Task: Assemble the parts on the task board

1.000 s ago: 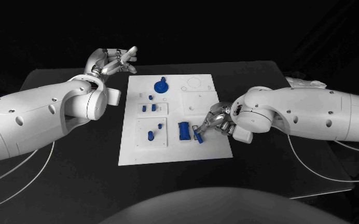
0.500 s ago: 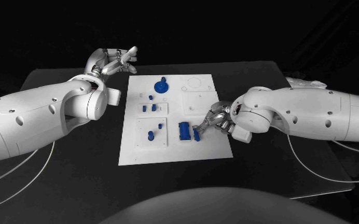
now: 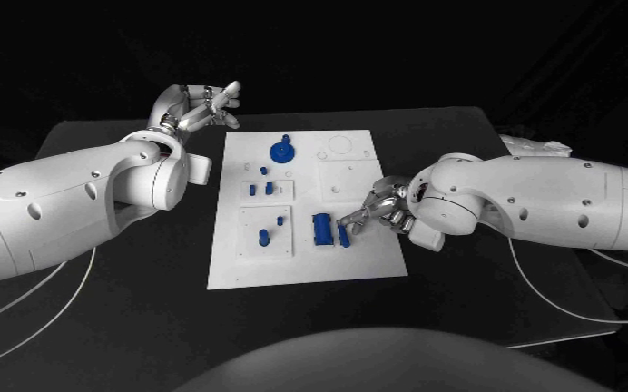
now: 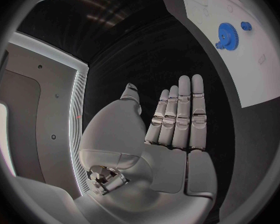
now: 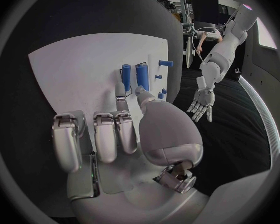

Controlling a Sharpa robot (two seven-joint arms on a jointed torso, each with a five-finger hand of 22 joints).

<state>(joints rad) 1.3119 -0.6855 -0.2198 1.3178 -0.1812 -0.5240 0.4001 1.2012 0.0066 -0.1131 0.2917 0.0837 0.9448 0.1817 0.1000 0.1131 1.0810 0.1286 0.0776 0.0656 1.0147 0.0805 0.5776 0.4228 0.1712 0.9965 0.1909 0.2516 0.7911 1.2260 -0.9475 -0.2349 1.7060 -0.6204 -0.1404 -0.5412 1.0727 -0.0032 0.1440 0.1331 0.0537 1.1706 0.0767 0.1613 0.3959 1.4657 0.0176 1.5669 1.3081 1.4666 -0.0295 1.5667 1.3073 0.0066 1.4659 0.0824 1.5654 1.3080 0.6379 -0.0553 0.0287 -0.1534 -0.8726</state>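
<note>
Parts first: the two blue pieces that matter are the blue block (image 3: 322,229) and the slimmer blue bar (image 3: 344,236) right beside it, both on the near-right area of the task board (image 3: 353,265). My right robot hand (image 3: 377,213) sits just off their outer side, fingertips almost at the bar, so the parts lie straight ahead of those fingers, toward the board's middle. Both pieces run lengthwise along the board, roughly parallel to each other and crosswise to the reach of the fingers.

As far as I can see, the right robot hand holds nothing: in the right wrist view its fingers (image 5: 105,139) are mostly curled above the board with the bar (image 5: 125,76) and block (image 5: 142,76) lying beyond the fingertips. From the head camera I honestly can't tell whether a fingertip touches the bar.

The left robot hand (image 3: 199,106) is well away, off the far-left corner of the board over the counter (image 3: 118,138). Its wrist view shows flat, straight fingers (image 4: 179,114), empty, with the blue gear (image 4: 227,35) off ahead of it.

So the right arm is clearly the nearer one for the next move, I reckon.
</note>
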